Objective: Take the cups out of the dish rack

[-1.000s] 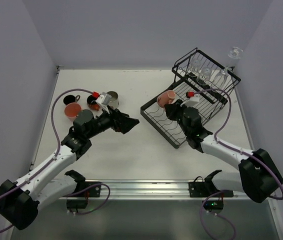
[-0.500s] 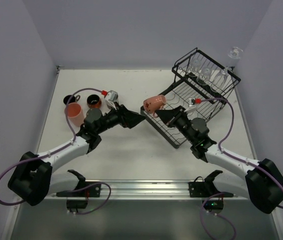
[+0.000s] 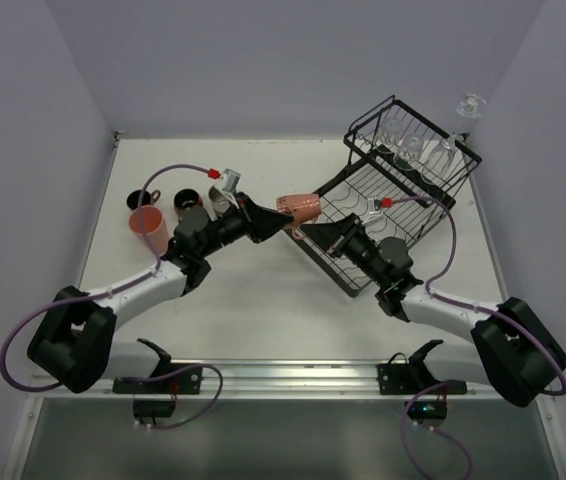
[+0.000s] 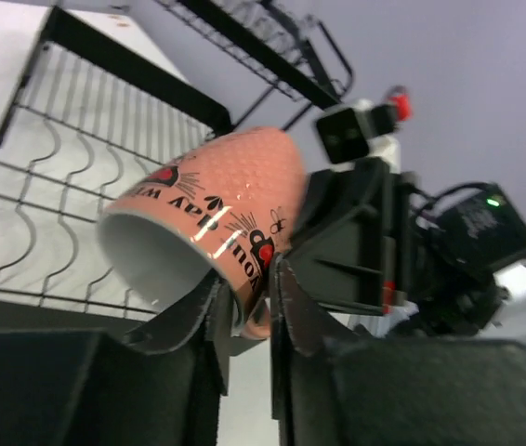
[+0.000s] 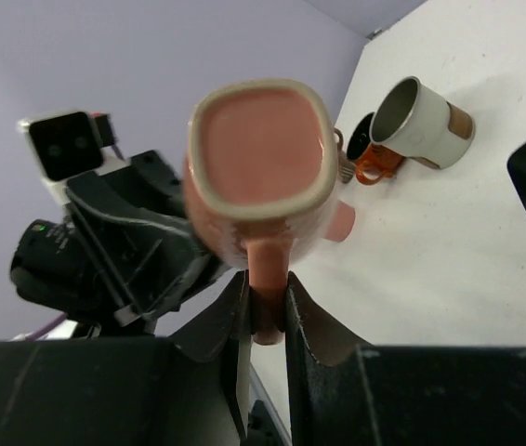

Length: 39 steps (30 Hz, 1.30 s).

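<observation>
White shells cover the left arm and right arm; joints are black, cables purple. The left gripper has 2 black angular fingers.

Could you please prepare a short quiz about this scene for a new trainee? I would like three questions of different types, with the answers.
1. True or false: only the right gripper holds the pink mug.
2. Which part of the mug does the right gripper pinch? A) the rim B) the handle C) the base
3. Where do the clear glasses stand?

Key
1. False: the left gripper pinches its rim too.
2. B
3. In the raised basket of the rack.
</observation>
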Motion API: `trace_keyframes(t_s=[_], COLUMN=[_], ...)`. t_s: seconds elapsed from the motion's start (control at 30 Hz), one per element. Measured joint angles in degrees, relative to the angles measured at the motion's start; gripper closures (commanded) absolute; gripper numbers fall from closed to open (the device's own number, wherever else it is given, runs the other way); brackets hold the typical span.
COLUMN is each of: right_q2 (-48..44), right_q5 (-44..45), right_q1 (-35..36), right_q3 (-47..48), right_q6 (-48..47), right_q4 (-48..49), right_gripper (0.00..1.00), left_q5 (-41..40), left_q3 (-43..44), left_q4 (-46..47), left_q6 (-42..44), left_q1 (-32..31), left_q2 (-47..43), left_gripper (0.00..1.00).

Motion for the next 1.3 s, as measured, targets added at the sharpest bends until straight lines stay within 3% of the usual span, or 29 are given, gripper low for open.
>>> trace_keyframes(t_s=[0.07,0.1,0.17,0.2,0.3,0.4,0.63,0.77,1.0,1.3], right_q2=[1.25,1.73,2.16,2.32,2.14,0.20,-12.00,-16.48,-20.33,-22.80], right_q5=[-0.35,-0.39,-0.42,-0.63,-2.54,-3.80,-3.69,-3.19,-2.29,-1.81], right_q1=[-0.04,-0.13,-0.28,-0.24,0.35,1.09,1.14,1.14,1.14,1.14], right_q3=[-0.33,-0.46,-0.48,-0.46,-0.26,-0.20,0.13,0.24,0.26,0.26], right_q6=[1.03,1.81,2.89,3.21,2.43,0.55,-6.75,-10.60,-14.51,-16.98], right_q4=[0.26,0.52,0.63,0.70,0.09,-2.16,-14.45,-20.46,-28.46,-32.04], right_gripper=[1.00,1.00,0.78,0.55,0.22,0.09,0.07,0.07,0.07,0.07], left_q5=[0.81,1.38,1.64,1.53,-2.29,-8.90,-25.83,-33.40,-37.22,-37.38], left_q3=[0.13,0.13,0.13,0.15,0.63,3.39,17.05,21.35,23.04,27.50], left_q4=[1.60,1.79,1.11,0.22,-8.04,-22.77,-60.22,-72.06,-81.81,-83.23], left_q6=[-0.44,-0.09,0.37,0.94,3.65,8.74,19.39,22.84,26.21,29.14], left_q1=[-0.48,-0.74,-0.85,-0.98,-0.98,-0.57,-0.35,-0.09,4.59,9.27], left_q2=[-0.20,-0.46,-1.09,-1.64,-4.70,-8.26,-11.34,-6.47,5.68,12.39], left_gripper=[1.00,1.00,1.00,1.00,1.00,1.00,1.00,1.00,1.00,1.00])
